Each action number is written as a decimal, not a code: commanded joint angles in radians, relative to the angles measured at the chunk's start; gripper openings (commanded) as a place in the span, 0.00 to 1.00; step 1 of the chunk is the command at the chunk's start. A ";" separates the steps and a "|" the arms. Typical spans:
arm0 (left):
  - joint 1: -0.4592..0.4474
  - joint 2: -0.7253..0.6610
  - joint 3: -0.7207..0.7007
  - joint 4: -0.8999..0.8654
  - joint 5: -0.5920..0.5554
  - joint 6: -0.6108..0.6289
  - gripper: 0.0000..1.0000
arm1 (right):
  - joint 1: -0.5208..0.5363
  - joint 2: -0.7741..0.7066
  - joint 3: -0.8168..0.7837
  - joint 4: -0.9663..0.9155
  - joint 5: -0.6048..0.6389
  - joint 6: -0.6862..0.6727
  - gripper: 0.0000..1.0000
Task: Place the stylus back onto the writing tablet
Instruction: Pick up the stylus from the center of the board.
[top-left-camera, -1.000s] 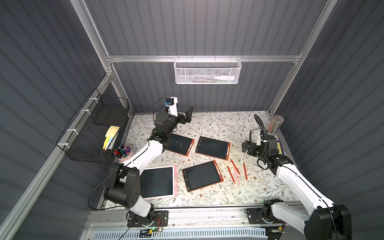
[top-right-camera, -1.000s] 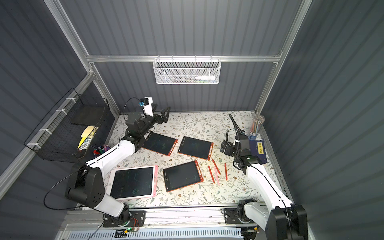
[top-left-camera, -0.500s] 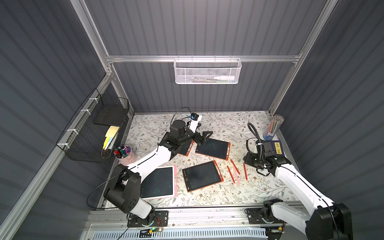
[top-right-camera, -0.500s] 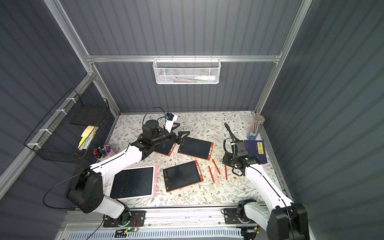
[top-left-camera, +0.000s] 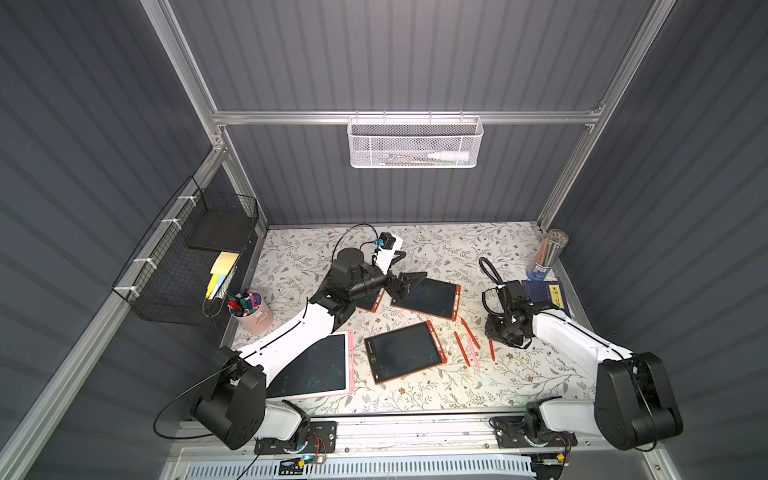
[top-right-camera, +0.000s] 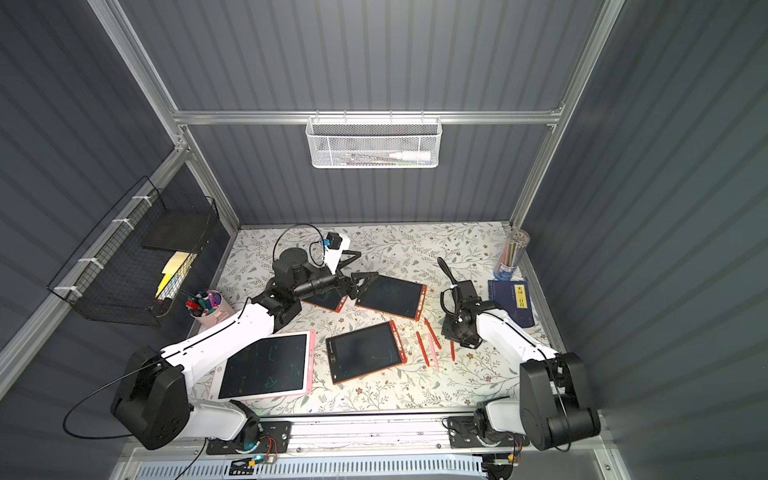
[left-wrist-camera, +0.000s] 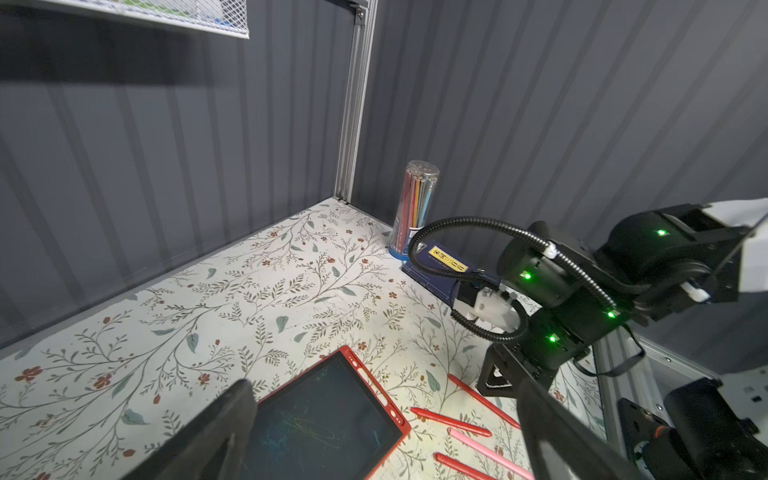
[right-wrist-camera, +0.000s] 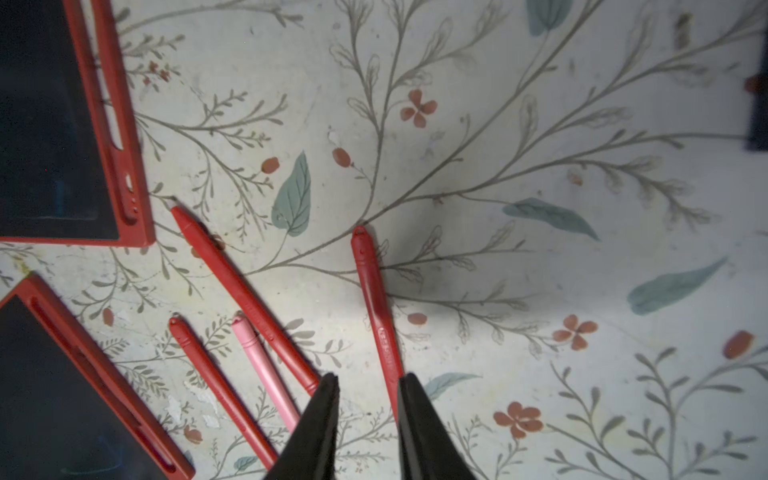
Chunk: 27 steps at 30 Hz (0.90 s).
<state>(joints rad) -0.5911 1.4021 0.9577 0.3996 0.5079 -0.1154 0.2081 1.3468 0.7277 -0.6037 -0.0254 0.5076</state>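
1. The stylus (right-wrist-camera: 376, 307) I want is the red one. It lies flat on the worktop (top-left-camera: 457, 257), alone, just to the right of three other pens.
2. In both top views (top-left-camera: 491, 349) (top-right-camera: 452, 350) its long side runs almost straight from the back of the worktop to the front.
3. In the right wrist view, its end with the little hole points away from the right pincer (right-wrist-camera: 365, 399). The other end is hidden behind a finger.
4. The right pincer is partly open, tips down by the worktop. One finger (right-wrist-camera: 415, 415) sits right against the stylus. The other finger (right-wrist-camera: 324, 415) is apart from it, with bare worktop between. It is not gripping anything yet.
5. Only the right wrist view shows me that gap. In the top views the black wrist covers the fingers.
6. The three pens are two red ones (right-wrist-camera: 245, 299) (right-wrist-camera: 220, 390) with a pink one (right-wrist-camera: 266, 374) between them.
7. Past them lie the near red writing tablet (top-left-camera: 403, 351) and the far red writing tablet (top-left-camera: 426, 297). A pink tablet (top-left-camera: 328, 365) lies further left.
8. The left pincer (top-left-camera: 409, 284) is wide open and holds nothing. It hangs over the far red writing tablet.
9. The left wrist view shows the right arm, and also my stylus.
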 joint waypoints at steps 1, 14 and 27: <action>-0.013 -0.025 -0.013 0.032 0.105 0.001 0.99 | 0.008 0.024 0.026 -0.038 0.039 -0.005 0.29; -0.122 0.097 0.009 -0.086 0.117 0.071 0.99 | 0.010 0.106 0.064 -0.065 0.054 0.002 0.26; -0.196 0.090 -0.080 -0.077 0.092 -0.005 0.99 | 0.014 0.132 0.072 -0.053 0.042 0.001 0.26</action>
<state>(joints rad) -0.7723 1.5322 0.9154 0.3084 0.6071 -0.0887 0.2153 1.4673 0.7727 -0.6437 0.0105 0.5056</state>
